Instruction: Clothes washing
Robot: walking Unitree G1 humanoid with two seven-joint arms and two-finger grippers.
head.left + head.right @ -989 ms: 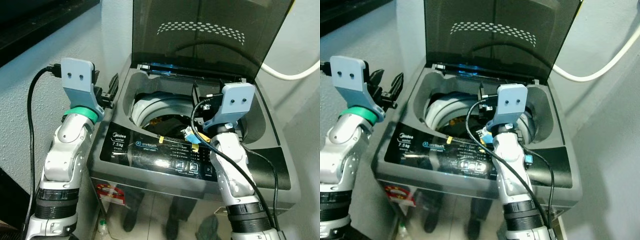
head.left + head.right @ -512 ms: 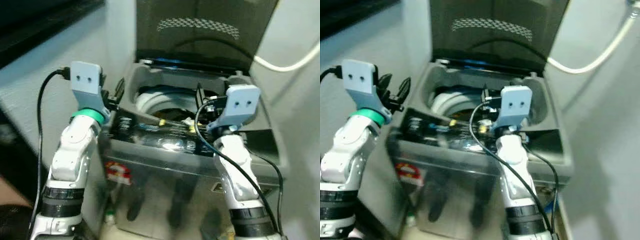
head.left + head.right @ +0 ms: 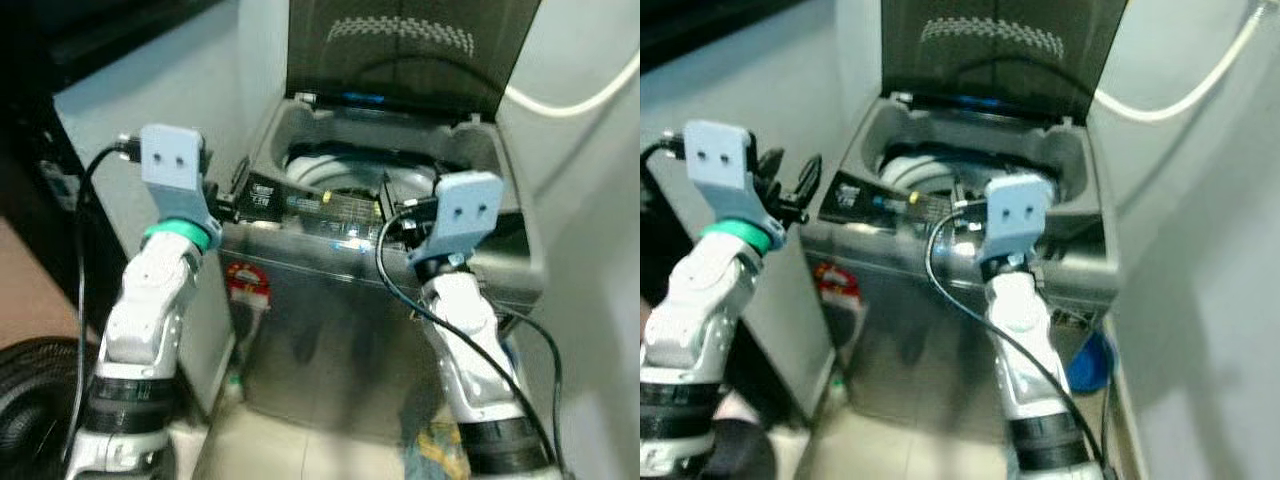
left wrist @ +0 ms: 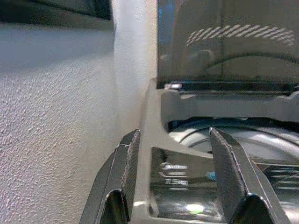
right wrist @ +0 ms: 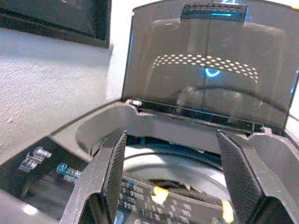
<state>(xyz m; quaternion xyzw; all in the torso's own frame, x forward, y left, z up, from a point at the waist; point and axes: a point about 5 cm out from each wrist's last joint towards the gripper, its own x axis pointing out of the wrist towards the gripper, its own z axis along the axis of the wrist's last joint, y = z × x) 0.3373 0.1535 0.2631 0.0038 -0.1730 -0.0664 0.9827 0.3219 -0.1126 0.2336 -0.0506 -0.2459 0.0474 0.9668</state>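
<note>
Pale tiled floor (image 3: 300, 455); bearing a grey top-loading washing machine (image 3: 340, 330) with raised dark lid; beside it, possibly a blue bucket (image 3: 1090, 362), blurred.

One washing machine (image 3: 380, 300); one raised lid (image 3: 405, 50); one white hose (image 3: 580, 95); two grippers, left (image 3: 240, 180), right (image 3: 392, 205).

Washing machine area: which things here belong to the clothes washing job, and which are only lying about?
Belong to the job:
- washing machine, lid raised
- drum
- control panel
- left claw, open
- right claw, open

Lying about:
- white hose on the wall
- blue object on the floor
- cloth beside the machine
</note>
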